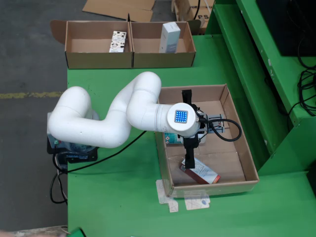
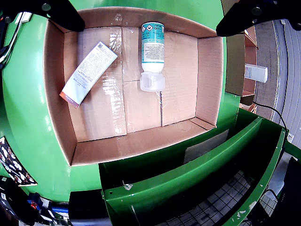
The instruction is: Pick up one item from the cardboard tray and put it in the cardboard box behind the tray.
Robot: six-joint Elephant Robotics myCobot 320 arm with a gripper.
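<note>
The cardboard tray lies on the green table with my gripper hovering over it, open and empty. Its black fingers are spread wide. In the gripper view the gripper looks straight down into the tray. A teal-labelled bottle with a clear cap lies on its side between the fingers, well below them. A flat white box with a red end lies at the left. In the fixed view the bottle is mostly hidden under the wrist, and the white box lies near the tray's front.
Behind the tray stands a two-part cardboard box, holding a patterned carton on the left and a white carton on the right. A raised green shelf runs along the right. Cables hang at far right.
</note>
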